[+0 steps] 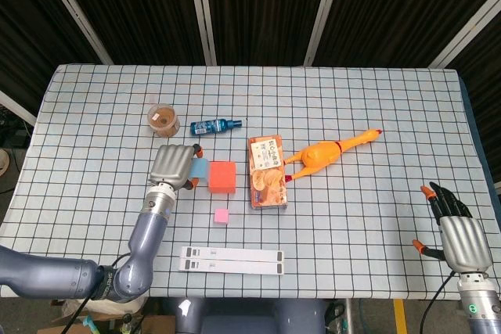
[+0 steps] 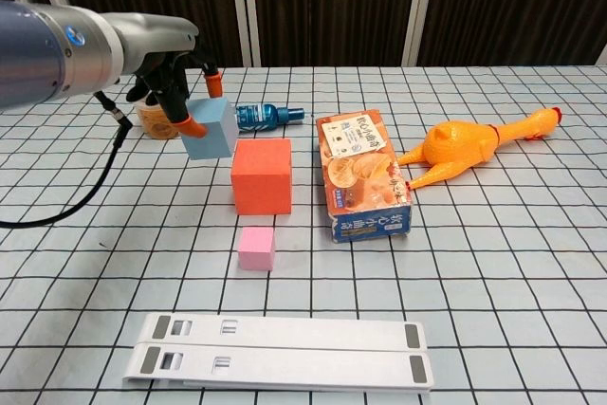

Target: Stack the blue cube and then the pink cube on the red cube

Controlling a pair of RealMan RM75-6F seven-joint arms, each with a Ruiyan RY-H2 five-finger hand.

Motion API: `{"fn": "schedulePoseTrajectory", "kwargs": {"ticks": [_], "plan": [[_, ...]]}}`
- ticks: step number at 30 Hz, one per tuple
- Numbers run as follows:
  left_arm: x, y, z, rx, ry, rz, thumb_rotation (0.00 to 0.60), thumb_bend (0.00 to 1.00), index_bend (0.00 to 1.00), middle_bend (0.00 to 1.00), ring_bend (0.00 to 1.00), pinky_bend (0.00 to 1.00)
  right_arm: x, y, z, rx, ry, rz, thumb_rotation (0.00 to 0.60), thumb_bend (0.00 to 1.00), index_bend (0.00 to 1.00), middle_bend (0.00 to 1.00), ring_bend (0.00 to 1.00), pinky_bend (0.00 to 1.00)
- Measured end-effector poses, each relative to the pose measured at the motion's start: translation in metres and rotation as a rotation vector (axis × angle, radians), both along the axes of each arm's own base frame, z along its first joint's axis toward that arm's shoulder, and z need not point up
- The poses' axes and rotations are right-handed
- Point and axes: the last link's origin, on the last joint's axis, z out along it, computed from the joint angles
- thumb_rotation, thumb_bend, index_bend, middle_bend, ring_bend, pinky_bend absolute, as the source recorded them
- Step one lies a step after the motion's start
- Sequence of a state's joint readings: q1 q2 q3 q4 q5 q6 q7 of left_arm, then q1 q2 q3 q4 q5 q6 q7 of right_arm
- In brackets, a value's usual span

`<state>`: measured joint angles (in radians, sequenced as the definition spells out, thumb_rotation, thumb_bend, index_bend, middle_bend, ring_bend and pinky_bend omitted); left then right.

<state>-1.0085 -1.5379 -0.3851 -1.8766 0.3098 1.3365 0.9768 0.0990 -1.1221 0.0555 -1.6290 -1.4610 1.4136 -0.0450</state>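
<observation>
- None of the two stacking steps is complete; the first is in progress, by my judgement.
- Left hand (image 2: 180, 92) pinches the blue cube (image 2: 211, 128) between its orange-tipped fingers (image 2: 193, 126). In the chest view the cube is clear of the table (image 2: 531, 263) and slightly tilted.
- Blue cube sits up and to the left of the red cube (image 2: 262, 174), close beside it but not over its top face. In the head view the blue cube (image 1: 197, 168) shows just left of the red cube (image 1: 222, 177), partly under the left hand (image 1: 174, 164).
- Red cube rests on the table with nothing on top of it.
- Pink cube (image 2: 256, 248) lies on the table just in front of the red cube, untouched. In the head view the pink cube (image 1: 221, 215) is apart from both hands.
- Right hand (image 1: 455, 232) shows only in the head view, at the far right edge of the table, fingers spread and holding nothing, well apart from all three cubes.
- Remaining work, as judged: carry the blue cube sideways over the red cube, level it, set it down and release; then fetch the pink cube and place it on the blue one.
- Other items present: a snack box (image 2: 363, 174) just right of the red cube, a rubber chicken (image 2: 469, 146), a blue bottle (image 2: 270, 116), a small tub (image 1: 163, 120) and two white strips (image 2: 280, 351) at the near edge.
- Risk noted: the tilt of the blue cube could leave it seated askew.
</observation>
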Motion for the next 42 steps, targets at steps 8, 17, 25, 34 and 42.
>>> {"fn": "schedulePoseTrajectory", "kwargs": {"ticks": [8, 17, 25, 34, 42], "plan": [[0.023, -0.001, 0.001, 0.001, 0.026, -0.019, 0.6, 0.31, 0.36, 0.93, 0.76, 0.77, -0.001, 0.0, 0.001, -0.004, -0.002, -0.001, 0.6, 0.16, 0.1, 0.07, 0.1, 0.21], [0.042, -0.003, -0.012, -0.007, 0.036, -0.012, 0.6, 0.31, 0.36, 0.93, 0.76, 0.77, -0.003, 0.0, 0.002, -0.008, -0.006, -0.005, 0.6, 0.16, 0.1, 0.07, 0.1, 0.21], [0.045, -0.002, -0.023, 0.007, 0.051, 0.035, 0.6, 0.31, 0.36, 0.93, 0.76, 0.77, -0.005, 0.0, 0.004, -0.014, -0.011, -0.007, 0.6, 0.16, 0.1, 0.07, 0.1, 0.21], [0.048, 0.001, -0.028, 0.029, 0.071, 0.058, 0.6, 0.31, 0.36, 0.93, 0.75, 0.77, -0.006, -0.001, 0.004, -0.015, -0.011, -0.008, 0.6, 0.16, 0.1, 0.07, 0.1, 0.21], [0.053, 0.001, -0.031, 0.022, 0.068, 0.046, 0.6, 0.31, 0.36, 0.93, 0.75, 0.77, -0.005, -0.001, 0.003, -0.013, -0.008, -0.009, 0.6, 0.16, 0.1, 0.07, 0.1, 0.21]]}}
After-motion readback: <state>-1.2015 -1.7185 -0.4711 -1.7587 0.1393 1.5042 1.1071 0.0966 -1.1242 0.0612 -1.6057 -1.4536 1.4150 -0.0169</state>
